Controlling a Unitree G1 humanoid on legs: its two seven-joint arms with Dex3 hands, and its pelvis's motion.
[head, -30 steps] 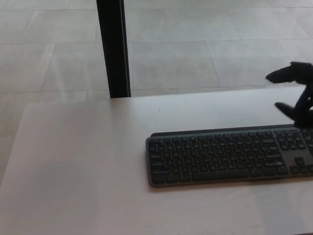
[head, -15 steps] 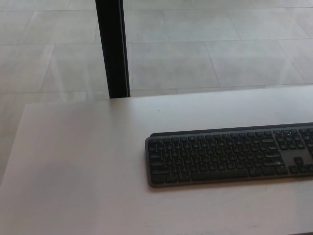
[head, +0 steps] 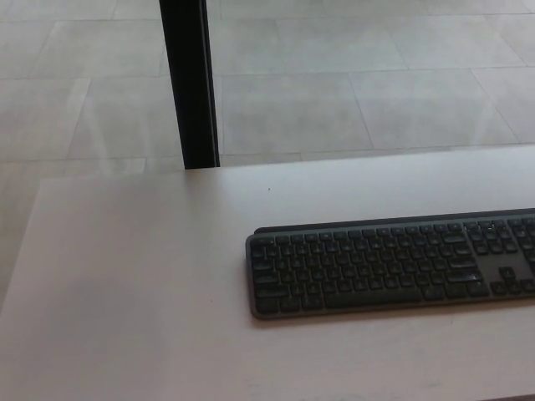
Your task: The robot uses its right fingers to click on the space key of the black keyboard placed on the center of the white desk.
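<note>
Your keyboard (head: pixel 389 266) lies on the desk (head: pixel 125 276), running off the right edge, its space key (head: pixel 364 298) in the near row. Neither hand shows, so you can't tell their state. Your right hand has drawn away from the keyboard, out of view.

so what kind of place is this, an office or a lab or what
Probably an office or lab workspace: a black low-profile keyboard lies on a plain white desk, and beyond it stand a black upright post and a floor of large pale grey tiles.
</note>
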